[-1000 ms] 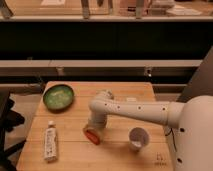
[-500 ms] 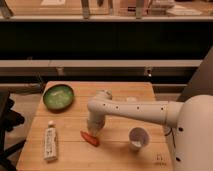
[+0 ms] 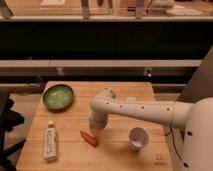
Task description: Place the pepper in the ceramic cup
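The hand [image 3: 94,128] sits closed low against the pepper [image 3: 89,138] on the tabletop [image 3: 70,125], apparently to grip it for the ceramic cup [image 3: 138,137].

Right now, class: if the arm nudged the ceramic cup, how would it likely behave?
The ceramic cup stands upright, with a wide mouth over a narrower base, so a push near the rim would probably tip it. It is white and smooth-looking, so it may slip in a grasp and chip if dropped. The gripper, fingers shut, sits at the pepper, apart from the cup.
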You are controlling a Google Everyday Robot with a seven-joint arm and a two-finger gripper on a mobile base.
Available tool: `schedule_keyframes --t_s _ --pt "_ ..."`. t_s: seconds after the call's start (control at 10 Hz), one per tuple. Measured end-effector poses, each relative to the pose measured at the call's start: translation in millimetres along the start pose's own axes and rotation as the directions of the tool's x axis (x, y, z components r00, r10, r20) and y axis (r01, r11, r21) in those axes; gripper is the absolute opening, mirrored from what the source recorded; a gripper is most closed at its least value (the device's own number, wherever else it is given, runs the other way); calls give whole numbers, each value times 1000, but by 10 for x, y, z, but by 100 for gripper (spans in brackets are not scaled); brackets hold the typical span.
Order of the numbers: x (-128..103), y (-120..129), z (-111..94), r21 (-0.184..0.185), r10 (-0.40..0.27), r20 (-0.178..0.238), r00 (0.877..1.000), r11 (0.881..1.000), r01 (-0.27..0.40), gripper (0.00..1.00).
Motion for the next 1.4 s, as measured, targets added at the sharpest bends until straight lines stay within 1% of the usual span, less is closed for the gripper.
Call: schedule_keyframes --t_s 0.2,0.3,0.4,0.5,0.6,0.7,1.0,1.1,1.4 --pt "-27 -16 24 -1 4 -2 1000 1000 -4 1" --pt "-38 7 -23 5 5 -1 1000 1000 -5 7" --pt "-52 42 -83 10 0 0 1000 1000 0 16" --pt "-44 89 -126 7 -2 -1 1000 1000 2 27" --pt "-57 56 -127 5 -8 1 1000 1000 8 39" --pt "-88 14 -107 3 -16 3 1000 1000 16 48" --pt "-124 17 -80 -2 -14 4 1000 1000 14 77" --pt "-148 16 -83 0 -17 5 1000 1000 17 80" --pt "-182 21 -123 3 -34 5 999 999 34 80"
